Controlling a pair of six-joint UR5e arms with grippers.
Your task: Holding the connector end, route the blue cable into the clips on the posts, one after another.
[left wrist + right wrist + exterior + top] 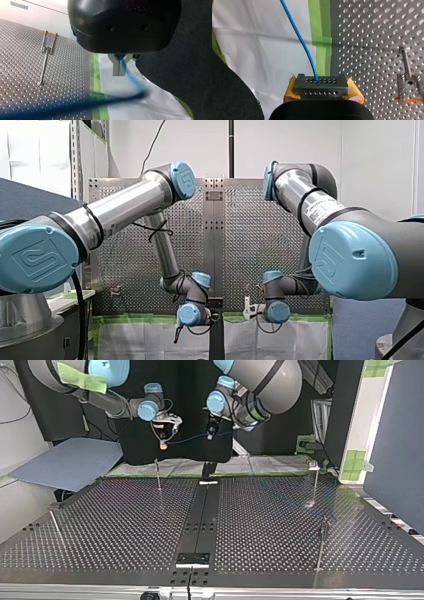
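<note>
— How far along are we?

— Nowhere yet, we judge. Across the perforated table (115,525) in the top view, the near-edge posts (321,546) stand bare, and so do the far-edge posts (158,474). The whole route is left to do.

— And the blue cable (100,101)?

— Past the table's far edge, in the air between our two grippers. Our right gripper (322,93) is clamped on the connector (321,85) with its yellow pads (355,90). Our left gripper (119,68) pinches the cable further along.

— Its long axis?

— Roughly level, running along that far edge. The connector end points toward the top view's left, and the cable leaves the connector straight ahead of our right gripper.
</note>
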